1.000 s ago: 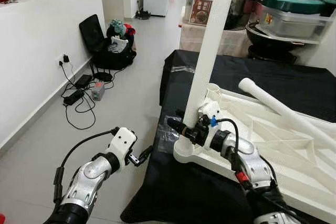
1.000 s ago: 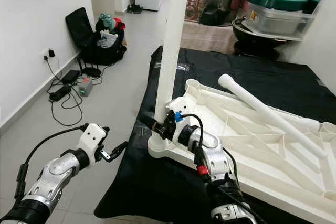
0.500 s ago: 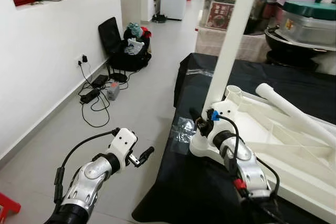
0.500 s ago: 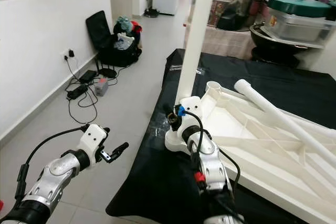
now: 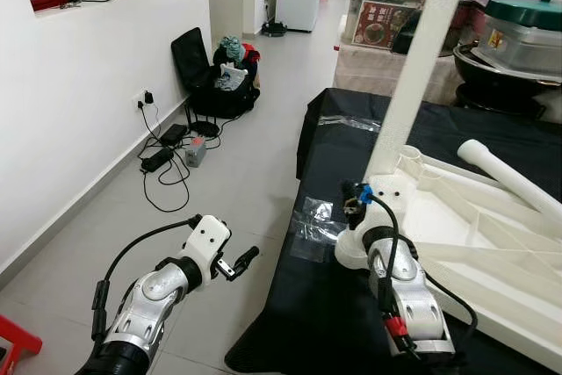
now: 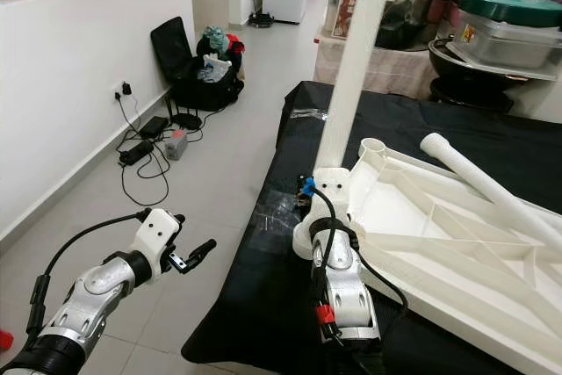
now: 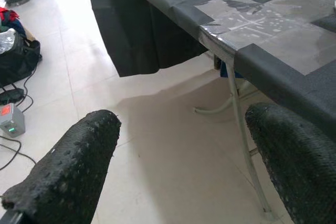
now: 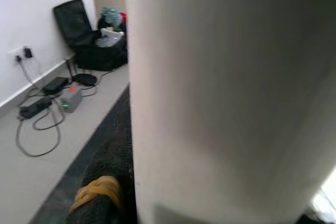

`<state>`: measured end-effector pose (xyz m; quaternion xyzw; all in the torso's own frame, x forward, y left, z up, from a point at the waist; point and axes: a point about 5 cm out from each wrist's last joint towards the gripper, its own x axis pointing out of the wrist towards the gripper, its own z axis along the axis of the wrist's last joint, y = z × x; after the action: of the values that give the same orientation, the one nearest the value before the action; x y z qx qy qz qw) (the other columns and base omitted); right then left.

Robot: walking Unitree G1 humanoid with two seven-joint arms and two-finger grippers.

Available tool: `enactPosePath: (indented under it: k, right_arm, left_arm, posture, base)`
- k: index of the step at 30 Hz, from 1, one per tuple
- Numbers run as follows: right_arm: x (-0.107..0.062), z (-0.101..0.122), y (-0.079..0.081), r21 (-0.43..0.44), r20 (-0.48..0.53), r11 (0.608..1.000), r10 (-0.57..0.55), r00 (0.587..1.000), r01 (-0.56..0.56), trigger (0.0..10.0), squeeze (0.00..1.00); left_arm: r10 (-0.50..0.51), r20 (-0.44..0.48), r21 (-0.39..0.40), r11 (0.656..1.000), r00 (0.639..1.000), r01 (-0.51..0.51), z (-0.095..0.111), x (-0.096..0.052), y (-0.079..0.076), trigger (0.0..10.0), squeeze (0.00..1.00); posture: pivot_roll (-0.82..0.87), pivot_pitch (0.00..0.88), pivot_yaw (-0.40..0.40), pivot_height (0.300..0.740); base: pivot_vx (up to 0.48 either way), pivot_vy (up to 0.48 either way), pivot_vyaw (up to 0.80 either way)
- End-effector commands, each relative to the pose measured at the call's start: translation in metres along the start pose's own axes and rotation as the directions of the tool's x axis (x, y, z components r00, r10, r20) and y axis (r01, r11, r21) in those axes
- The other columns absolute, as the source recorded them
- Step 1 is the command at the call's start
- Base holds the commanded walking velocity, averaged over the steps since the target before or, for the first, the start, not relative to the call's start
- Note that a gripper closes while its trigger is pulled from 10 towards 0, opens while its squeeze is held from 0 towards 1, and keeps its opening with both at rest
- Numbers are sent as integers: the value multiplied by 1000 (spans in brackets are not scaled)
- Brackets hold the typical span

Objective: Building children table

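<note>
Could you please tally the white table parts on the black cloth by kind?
Upright legs: 1, standing in a corner socket, with the right gripper at its base.
Loose legs lying down: 1.
Upturned tabletops: 1.
Total: 3 parts.

A folding table draped in black cloth is seen; the upturned white tabletop and a clear tape patch lie on it by the right gripper.
</note>
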<state>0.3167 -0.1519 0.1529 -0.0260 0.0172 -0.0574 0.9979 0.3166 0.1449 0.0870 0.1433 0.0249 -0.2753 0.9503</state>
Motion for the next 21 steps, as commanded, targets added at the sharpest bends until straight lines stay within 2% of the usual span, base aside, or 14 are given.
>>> enactPosePath:
  k: [1,2,3,8,9,11,12,13,14,15,16,18,19,21]
  right_arm:
    - [-2,-15,-13,-80,-88,995,-61,994,54,10000,0]
    - [-2,-13,-10,-64,-75,998,-28,997,23,10000,0]
    - [-3,-12,-11,-42,-63,999,-9,998,6,10000,1000]
    - [-4,-4,-16,-28,-13,1000,3,1000,-4,10000,1000]
    - [-2,5,-15,-11,43,998,65,997,-65,10000,0]
    - [-2,13,-11,7,94,990,143,985,-144,10000,0]
    - [-2,13,-11,7,94,990,143,985,-144,10000,0]
    - [-1,21,-6,-3,149,951,306,940,-309,10000,0]
    - [-1,25,-2,-32,167,894,446,879,-447,10000,0]
    - [-1,27,0,-73,165,843,538,827,-534,10000,0]
    - [-1,27,0,-73,165,843,538,827,-534,10000,0]
    - [1,27,3,-149,120,780,625,772,-608,10000,0]
    - [1,27,3,-149,120,780,625,772,-608,10000,0]
    - [5,28,12,-207,63,706,701,711,-677,10000,0]
  left_arm:
    - [-12,-2,3,1000,1000,12,0,2,-1,10000,0]
    - [-12,-2,3,1000,1000,12,0,2,-1,10000,0]
    - [-12,-2,4,1000,1000,12,0,2,-1,10000,0]
    - [-11,-2,5,1000,1000,11,0,2,0,10000,0]
    - [-10,0,5,1000,1000,10,1,2,0,10000,0]
    - [-9,1,5,1000,1000,9,1,2,0,10000,0]
    - [-9,1,5,1000,1000,9,1,2,0,10000,0]
    - [-11,1,5,1000,1000,11,1,2,-1,10000,0]
    - [-15,0,6,1000,1000,15,1,2,-1,10000,0]
    - [-20,1,8,1000,1000,19,1,2,-2,10000,0]
    - [-20,1,8,1000,1000,19,1,2,-2,10000,0]
    - [-21,3,10,1000,1000,21,1,3,-2,10000,0]
    - [-21,3,10,1000,1000,21,1,3,-2,10000,0]
    - [-13,5,12,1000,1000,13,3,4,1,10000,0]
  posture:
    - [71,0,-72,740]
    - [71,0,-72,740]
    - [71,0,-72,740]
    - [72,0,-74,740]
    - [73,0,-75,740]
    - [73,0,-72,740]
    - [73,0,-72,740]
    - [68,0,-67,740]
    - [71,0,-68,740]
    - [73,0,-70,740]
    - [73,0,-70,740]
    - [78,0,-74,740]
    - [78,0,-74,740]
    - [86,0,-78,740]
  base:
    - [0,0,0]
    - [0,0,0]
    - [0,0,0]
    - [0,0,0]
    - [0,0,0]
    - [0,0,0]
    - [0,0,0]
    - [0,0,0]
    - [0,0,0]
    - [0,0,0]
    - [0,0,0]
    - [0,0,0]
    - [0,0,0]
    - [0,0,0]
